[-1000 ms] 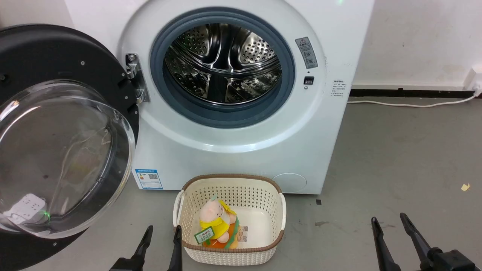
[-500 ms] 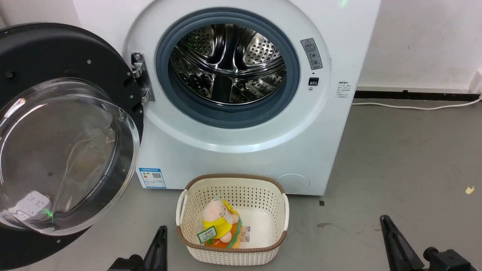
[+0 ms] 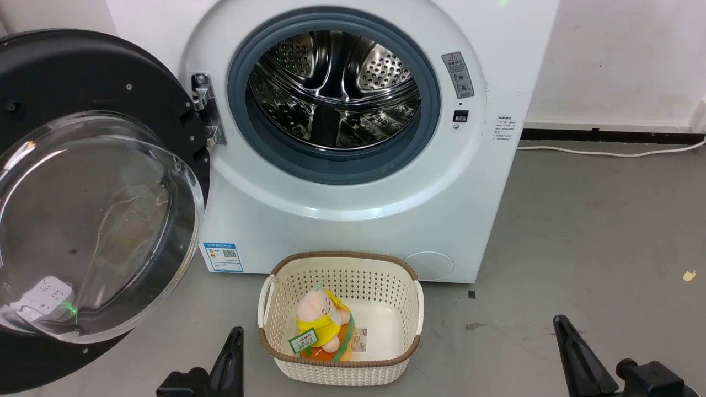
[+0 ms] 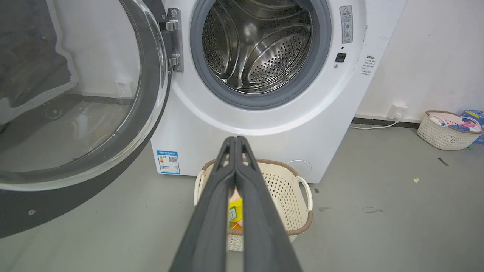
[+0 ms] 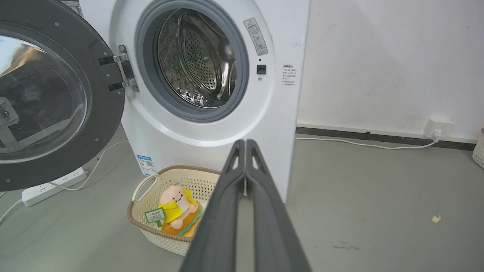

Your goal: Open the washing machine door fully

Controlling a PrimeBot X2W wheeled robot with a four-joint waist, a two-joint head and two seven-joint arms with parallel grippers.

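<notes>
The white washing machine (image 3: 353,220) stands ahead with its steel drum (image 3: 331,88) exposed. Its big round black door (image 3: 83,82) hangs swung out to the left on the hinge (image 3: 205,107), the clear glass bowl (image 3: 94,220) bulging toward me. The door (image 4: 75,94) also fills the left of the left wrist view, and the door (image 5: 56,94) shows at the left of the right wrist view. My left gripper (image 3: 236,333) is shut and empty, low by the basket's left side. My right gripper (image 3: 560,322) is shut and empty at the lower right, over bare floor. Neither touches the door.
A cream perforated basket (image 3: 397,358) holding a plush toy (image 3: 320,325) sits on the grey floor right before the machine. A white cable (image 3: 606,151) runs along the wall at right. A power strip (image 5: 49,185) lies under the door. Another basket (image 4: 446,130) stands far right.
Both grippers went from open to shut, with nothing between their fingers. The head camera shifted slightly, so the whole scene slid a little right. The door stays swung open.
</notes>
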